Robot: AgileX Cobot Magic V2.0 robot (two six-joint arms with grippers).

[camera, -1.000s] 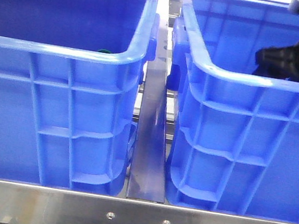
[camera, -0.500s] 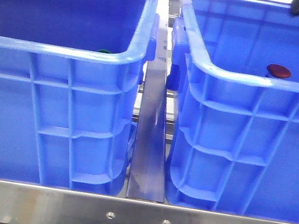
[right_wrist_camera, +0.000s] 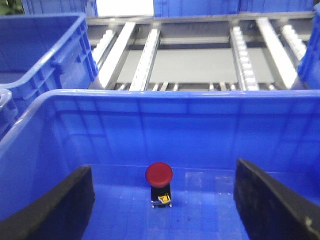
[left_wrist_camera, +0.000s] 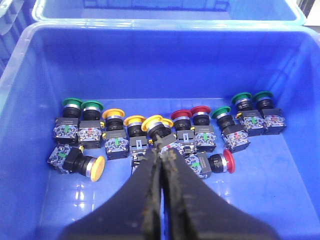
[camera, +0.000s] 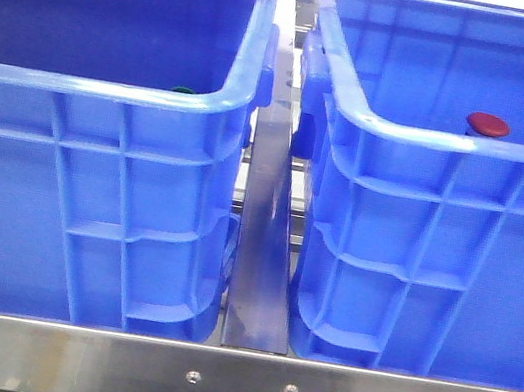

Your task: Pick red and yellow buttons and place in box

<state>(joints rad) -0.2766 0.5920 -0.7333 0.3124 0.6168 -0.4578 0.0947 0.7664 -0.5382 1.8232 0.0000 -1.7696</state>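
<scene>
Currently left gripper [left_wrist_camera: 161, 150] has its jaws pressed together, tips right at a yellow button [left_wrist_camera: 154, 126] in the row; can't tell whether they actually pinch it. Left crate [left_wrist_camera: 45, 75] holds a cluster of buttons along its floor: green buttons [left_wrist_camera: 73, 104], yellow ones, red buttons [left_wrist_camera: 200, 111], more green at the far end, plus one yellow and one red lying on their sides.

Right gripper [right_wrist_camera: 162, 210] has jaws spread wide, one red button [right_wrist_camera: 159, 176] standing upright on the floor of the right crate [right_wrist_camera: 200, 107] between the two fingers, touching neither.

Versus earlier: front view showed the right gripper low inside the right crate [camera: 435, 135]; now it's out of that view and the red cap [camera: 488, 124] sits exposed behind the near rim.
</scene>
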